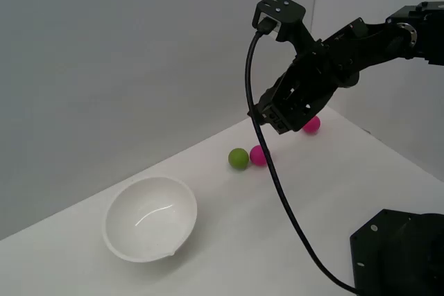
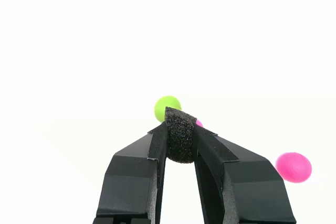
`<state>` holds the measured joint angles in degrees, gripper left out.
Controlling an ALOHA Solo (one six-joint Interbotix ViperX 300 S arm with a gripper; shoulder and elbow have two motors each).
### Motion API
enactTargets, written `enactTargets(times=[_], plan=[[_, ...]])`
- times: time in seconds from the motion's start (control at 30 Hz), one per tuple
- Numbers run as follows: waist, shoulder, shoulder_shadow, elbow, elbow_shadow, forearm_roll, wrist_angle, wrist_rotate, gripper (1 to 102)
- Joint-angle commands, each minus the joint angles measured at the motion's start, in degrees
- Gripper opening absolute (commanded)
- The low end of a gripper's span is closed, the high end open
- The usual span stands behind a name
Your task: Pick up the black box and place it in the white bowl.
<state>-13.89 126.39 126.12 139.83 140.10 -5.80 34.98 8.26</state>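
In the wrist view, my gripper (image 2: 180,140) is shut on the black box (image 2: 180,135), a small rough black cube pinched between the two fingertips. In the exterior view the gripper (image 1: 272,117) hangs in the air above the table, over the green ball (image 1: 238,159) and a pink ball (image 1: 258,155); the box itself is hard to make out there against the black fingers. The white bowl (image 1: 150,218) rests on the table toward the exterior view's left, well apart from the gripper, and holds nothing.
A second pink ball (image 1: 311,125) lies farther back, partly behind the arm. The green ball (image 2: 167,107) and both pink balls (image 2: 293,167) show beyond the fingers. A black cable (image 1: 277,192) hangs from the wrist down to the black robot base (image 1: 399,254).
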Motion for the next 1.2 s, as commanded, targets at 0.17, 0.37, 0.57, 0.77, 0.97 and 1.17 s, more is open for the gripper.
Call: enactTargets(times=[0.17, 0.37, 0.57, 0.77, 0.97, 1.17], plan=[[-6.59, -3.6, -3.43, -3.78, -4.31, -2.81, -1.67, 0.09, 3], [-11.16, -6.5, -6.33, -4.83, -5.36, -2.9, -4.31, -2.29, 3], [-14.41, -8.44, -8.35, -5.19, -5.71, -2.81, -6.42, -3.87, 3], [-16.61, -10.28, -10.11, -6.33, -6.77, -2.9, -7.47, -4.75, 3], [-19.07, -12.74, -12.66, -7.29, -7.82, -3.6, -9.05, -5.27, 3], [-21.62, -14.68, -14.59, -8.35, -8.96, -3.6, -10.28, -6.33, 3]])
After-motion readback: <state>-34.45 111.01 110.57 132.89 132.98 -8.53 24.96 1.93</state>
